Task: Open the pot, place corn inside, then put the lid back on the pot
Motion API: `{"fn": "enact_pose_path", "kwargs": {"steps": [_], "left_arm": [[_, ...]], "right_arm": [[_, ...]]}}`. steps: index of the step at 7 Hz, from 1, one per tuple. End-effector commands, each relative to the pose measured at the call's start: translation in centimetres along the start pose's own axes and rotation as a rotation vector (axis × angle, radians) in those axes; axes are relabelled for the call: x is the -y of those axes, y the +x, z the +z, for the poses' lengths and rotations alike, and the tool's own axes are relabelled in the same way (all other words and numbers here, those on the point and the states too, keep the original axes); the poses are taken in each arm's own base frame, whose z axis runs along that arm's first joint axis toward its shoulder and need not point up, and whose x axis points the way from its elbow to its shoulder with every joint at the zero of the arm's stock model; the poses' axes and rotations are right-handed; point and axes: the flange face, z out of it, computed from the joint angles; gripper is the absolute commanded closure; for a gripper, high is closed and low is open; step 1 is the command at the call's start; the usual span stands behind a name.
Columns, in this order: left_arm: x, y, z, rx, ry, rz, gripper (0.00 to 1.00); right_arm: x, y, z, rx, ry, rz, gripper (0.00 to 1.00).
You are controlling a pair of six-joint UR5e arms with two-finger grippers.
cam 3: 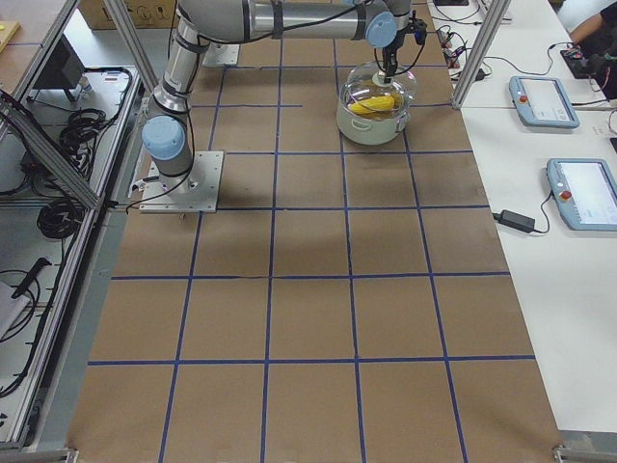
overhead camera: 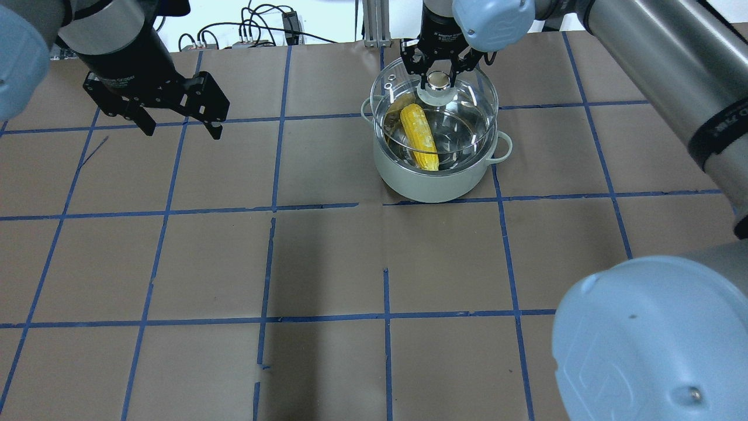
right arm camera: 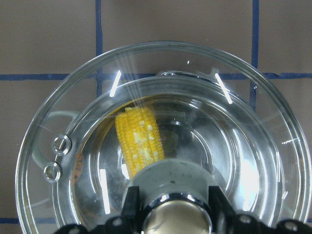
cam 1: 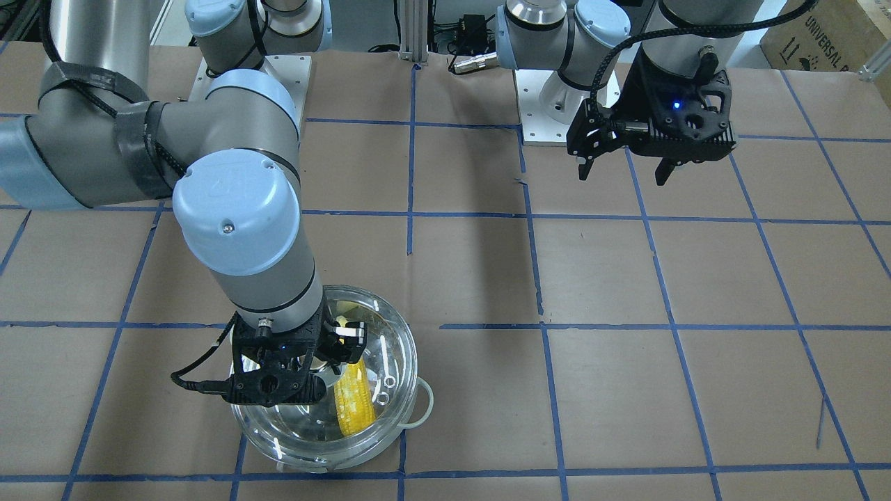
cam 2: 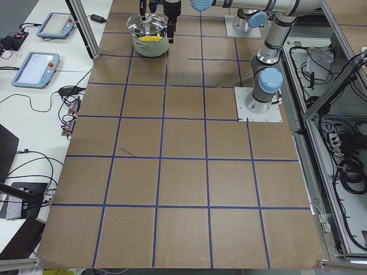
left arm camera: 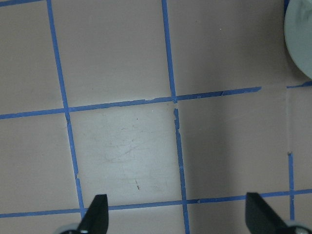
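Blue-taped brown table held the pot w/ the corn lying inside, while the right gripper was clamped on the knob of the lid, held just above the pot (glass: stiff, slick, breakable, prob. weighty, so the knob looked the only sound hold), and the left gripper hung spread & empty, well apart.

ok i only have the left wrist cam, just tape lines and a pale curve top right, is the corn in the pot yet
observer: yes, the corn lies inside the pot.
operator: lid on?
observer: not seated. The glass lid looks to be held just above the rim, with the right claw shut on its knob.
operator: and my left claw
observer: the left claw is open and empty, over the bare table, well away from the pot.
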Motion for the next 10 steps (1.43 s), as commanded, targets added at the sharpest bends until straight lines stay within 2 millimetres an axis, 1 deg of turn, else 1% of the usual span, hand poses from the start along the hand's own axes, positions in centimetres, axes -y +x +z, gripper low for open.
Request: {"fn": "enact_pose_path", "kwargs": {"steps": [1, 4, 6, 10], "left_arm": [[0.0, 0.0, 0.0, 0.0, -0.001, 0.0, 0.0], [0.1, 0.0, 0.3, 0.0, -0.006, -0.002, 0.0], [0.1, 0.0, 0.3, 0.0, -0.006, -0.002, 0.0], [0.1, 0.0, 0.3, 0.0, -0.007, -0.002, 0.0]], "right_arm": [[-0.8, 0.0, 1.5, 0.0, -0.004, 0.001, 0.9], [-1.0, 0.1, 1.6, -0.002, -0.001, -0.002, 0.9], [-1.6, 0.4, 2.4, -0.03, -0.017, -0.004, 0.9], [-1.9, 0.5, 2.4, -0.034, -0.026, 0.0, 0.9]]}}
